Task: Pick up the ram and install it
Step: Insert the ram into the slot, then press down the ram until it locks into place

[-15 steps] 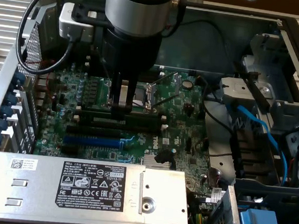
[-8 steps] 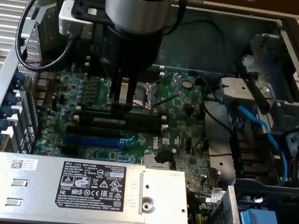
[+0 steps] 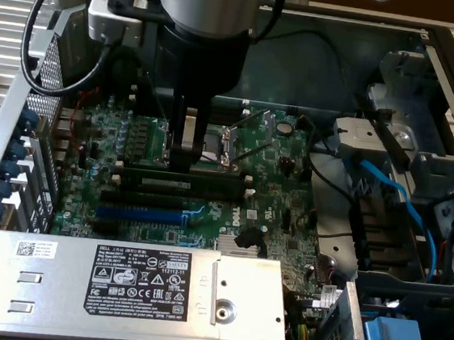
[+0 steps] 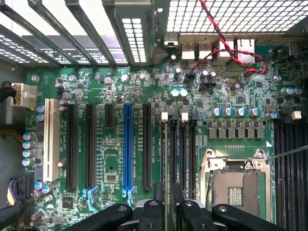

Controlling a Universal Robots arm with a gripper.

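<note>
The arm is seen reaching down into the open computer case, and the gripper is held low, just beside the CPU socket. The ram is found there too. It stands on its long edge among the black memory slots that run alongside the socket, on the side of that row away from the socket. Its pale label strip is turned toward the exterior camera. A white end clip is seen at the end of the stick.

The gripper is set directly over the middle of the ram, with its tips down at the stick's upper edge. Whether the stick is clamped or has been let go cannot be told, and whether it is pressed fully home cannot be judged either.

In the wrist view the gripper is lined up over the memory slot farthest from the socket. The socket itself is seen with its levers raised and a bare square of contacts in the middle.

Beyond the ram from the socket, the blue expansion slot is seen lying parallel, with black slots on either side of it. Farther out from the socket, the silver power supply with its black label is seen. Well apart from the socket, a blue cable is seen looping past the drive bays. Twisted red and black wires are seen crossing the board's edge by the rear ports.
</note>
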